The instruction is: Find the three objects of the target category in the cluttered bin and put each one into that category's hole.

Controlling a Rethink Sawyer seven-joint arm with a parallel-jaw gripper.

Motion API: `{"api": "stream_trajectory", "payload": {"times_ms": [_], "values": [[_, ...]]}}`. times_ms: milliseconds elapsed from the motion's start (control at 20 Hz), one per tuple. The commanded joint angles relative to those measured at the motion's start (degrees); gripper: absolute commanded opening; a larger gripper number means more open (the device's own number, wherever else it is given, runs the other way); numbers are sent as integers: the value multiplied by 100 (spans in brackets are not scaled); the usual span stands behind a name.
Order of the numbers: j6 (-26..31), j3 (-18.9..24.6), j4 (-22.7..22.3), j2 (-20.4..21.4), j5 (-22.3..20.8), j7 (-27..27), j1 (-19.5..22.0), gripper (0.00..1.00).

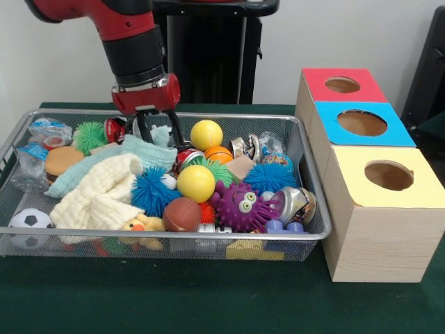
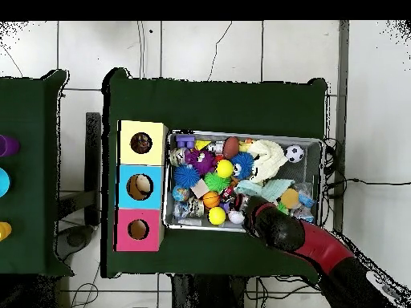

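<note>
While the arm reaches down into the far side of the bin, the scene reads as follows.

Gripper: the gripper (image 1: 156, 129) hangs over the bin's far edge with its two black fingers spread apart, holding nothing; in the overhead view it is hidden under the arm.
Arm: the red and black arm (image 1: 132, 42) comes down from the upper left of the front view.
Bin: the wire mesh bin (image 1: 316, 209) sits on the green table (image 1: 174, 299), left of the boxes, crowded with toys.
Below the gripper: a light green cloth (image 1: 149, 153), with a red can (image 1: 115, 129) just to its left.
Balls: two yellow balls, one far (image 1: 206, 134) and one nearer the middle (image 1: 196, 183); a small basketball (image 1: 219, 154) lies between them, a brown football (image 1: 182, 214) nearer, a soccer ball (image 1: 29, 223) at the near left corner.
Other clutter: a cream cloth (image 1: 101, 195), a blue spiky ball (image 1: 149, 191), a purple spiky toy with eyes (image 1: 240, 205).
Holes: three boxes stand in a row right of the bin, red-topped (image 1: 341, 85) farthest, blue-topped (image 1: 361, 123) in the middle, yellow-topped (image 1: 388, 175) nearest, each with a round hole.
</note>
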State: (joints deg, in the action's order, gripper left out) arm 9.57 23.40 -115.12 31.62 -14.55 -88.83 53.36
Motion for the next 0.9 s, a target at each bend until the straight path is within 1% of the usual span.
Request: {"api": "stream_trajectory", "payload": {"times_ms": [50, 400, 650, 900], "values": [[-429, -38, 562, -429, -116, -663, 145, 100], [-541, -90, 526, -417, -161, -656, 115, 100], [-762, -13, 449, -460, -217, -671, 221, 100], [-862, -6, 418, -474, -249, -674, 233, 100]]}}
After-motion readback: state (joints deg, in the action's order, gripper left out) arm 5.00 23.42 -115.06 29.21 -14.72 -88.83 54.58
